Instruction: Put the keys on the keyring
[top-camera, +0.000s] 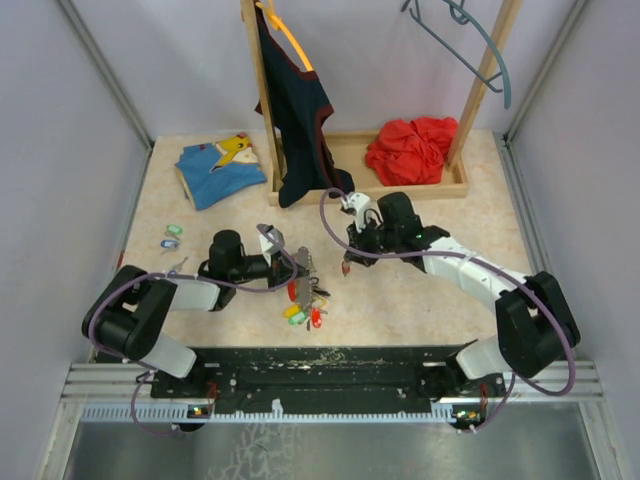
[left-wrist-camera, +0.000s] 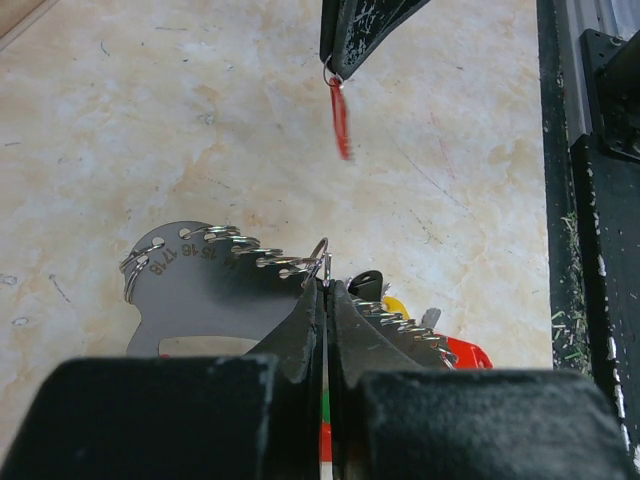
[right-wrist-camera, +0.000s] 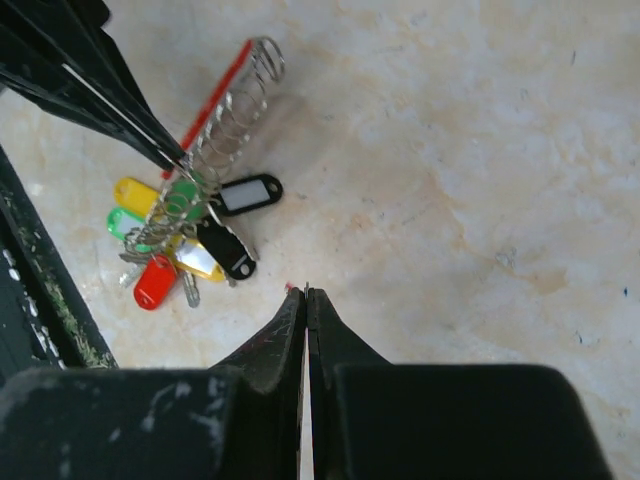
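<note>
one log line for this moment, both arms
left tool: shut on keyring | right tool: shut on red-tag key, hanging apart from keyring | loose keys: table's left side, untouched

Red tag (left-wrist-camera: 340, 118) below right tool (left-wrist-camera: 333, 66) motion-blurred; its ring pinched btwn jaws.

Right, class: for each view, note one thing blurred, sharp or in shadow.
Left wrist: the red tag hanging from the right gripper is smeared by blur, while the keyring shows sharp stamped numbers. Right wrist: the coloured tags are crisp. Top external: light is even, shadows on the table soft.
</note>
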